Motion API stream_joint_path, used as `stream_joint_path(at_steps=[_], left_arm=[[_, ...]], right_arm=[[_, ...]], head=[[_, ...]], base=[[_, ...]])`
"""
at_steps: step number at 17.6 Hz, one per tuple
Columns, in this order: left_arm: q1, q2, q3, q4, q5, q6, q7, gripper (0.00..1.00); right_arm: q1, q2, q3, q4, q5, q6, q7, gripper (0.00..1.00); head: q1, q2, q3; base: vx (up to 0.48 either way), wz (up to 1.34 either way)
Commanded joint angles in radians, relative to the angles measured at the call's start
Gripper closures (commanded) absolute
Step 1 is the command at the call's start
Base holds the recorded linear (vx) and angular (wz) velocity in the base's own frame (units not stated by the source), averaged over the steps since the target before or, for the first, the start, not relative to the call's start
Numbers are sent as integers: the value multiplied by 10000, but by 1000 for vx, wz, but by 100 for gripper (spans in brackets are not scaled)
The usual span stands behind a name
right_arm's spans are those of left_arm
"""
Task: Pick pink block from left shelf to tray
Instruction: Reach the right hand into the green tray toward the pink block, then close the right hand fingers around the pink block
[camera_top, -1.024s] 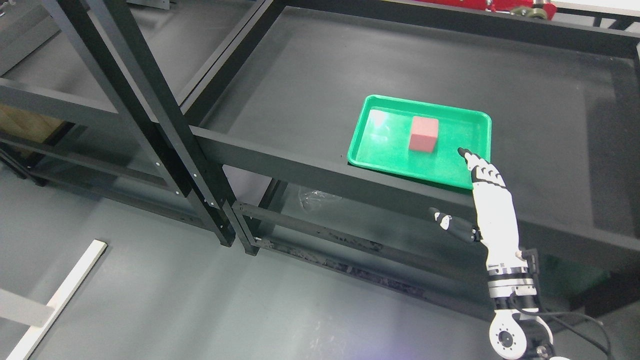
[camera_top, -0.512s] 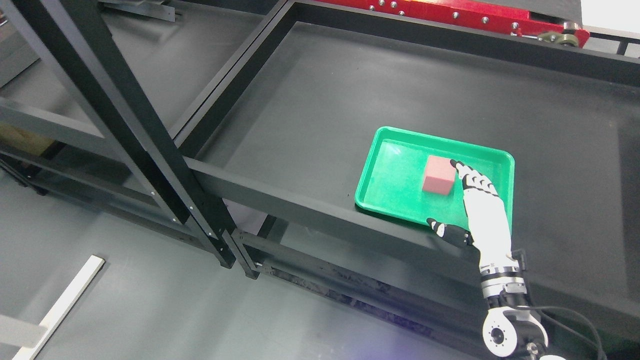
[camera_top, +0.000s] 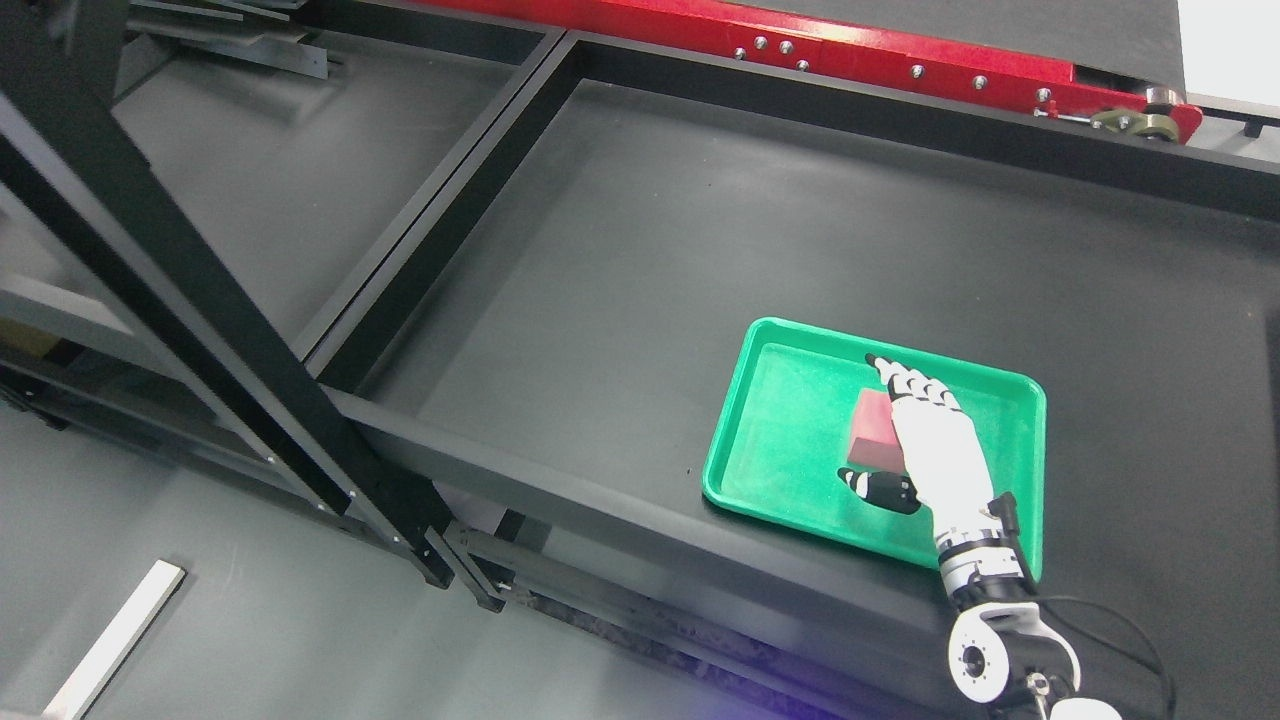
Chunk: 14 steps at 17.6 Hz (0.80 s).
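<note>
Pink block (camera_top: 872, 435) in the green tray (camera_top: 790, 455), tray on a dark shelf surface (camera_top: 620, 270) (black metal frame, red rail (camera_top: 850, 55) behind, grey floor (camera_top: 250, 620) below), right hand (camera_top: 925, 450) over the block's right side, fingers extended, thumb apart, nothing gripped.

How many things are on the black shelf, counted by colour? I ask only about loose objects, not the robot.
Pink: 1, the block
Green: 1, the tray
Total: 2
</note>
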Motion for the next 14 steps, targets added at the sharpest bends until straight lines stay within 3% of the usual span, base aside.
stream_joint_path(at_steps=[1,14], left_arm=[[93,175,0,0,-15,7,5,0],[93,175,0,0,-15,-8,5,0]], right_arm=[[-119,-174,472,683,835,149,289,2],[142,-521,303,807,1006,332,397,2]], head=[[0,0,0],[0,0,0]], base=[[165,0],[80,0]])
